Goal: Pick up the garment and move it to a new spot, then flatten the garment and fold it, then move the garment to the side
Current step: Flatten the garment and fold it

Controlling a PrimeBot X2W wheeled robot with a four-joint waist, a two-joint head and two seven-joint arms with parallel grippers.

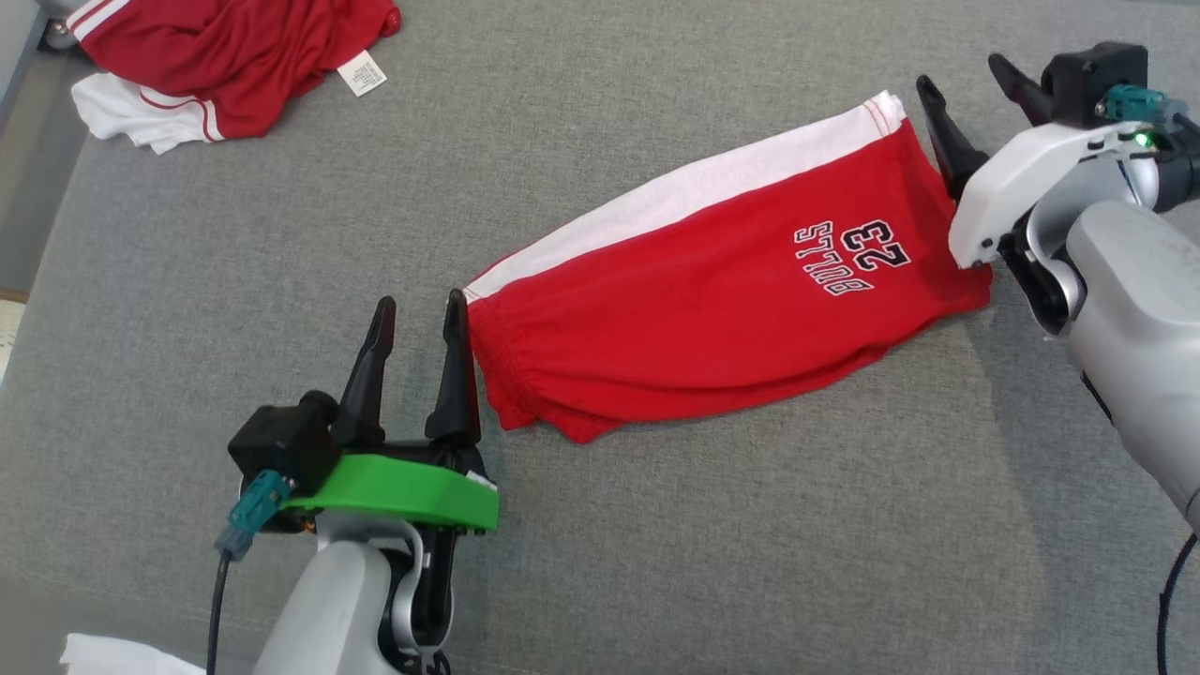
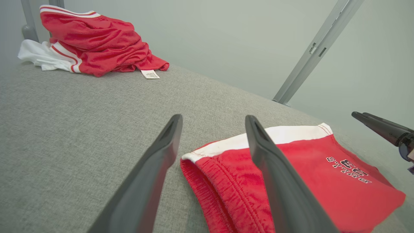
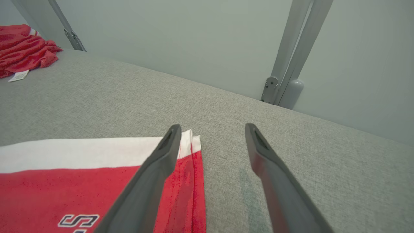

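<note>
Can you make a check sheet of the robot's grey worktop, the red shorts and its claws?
Surface: grey cloth-covered surface.
Job's things: red shorts, white stripe, folded flat.
Clutter: heap of red and white clothes, far left corner; white cloth, near left edge.
Grippers: left gripper open at the waistband end; right gripper open at the hem end.
Cables: dark cable under the left wrist; second cable by the right arm.
Surroundings: pale wall, metal posts.

Red garment [image 1: 712, 309] with a white side stripe and "BULLS 23" print lies folded, diagonal on grey surface [image 1: 656, 525]. Left gripper [image 1: 420, 302] at waistband end, fingers spread, empty, one finger just beside the fabric edge. Right gripper [image 1: 963, 73] at hem end, fingers spread, empty. Crumpled red-and-white pile [image 1: 244, 66] at upper left, well apart.
</note>
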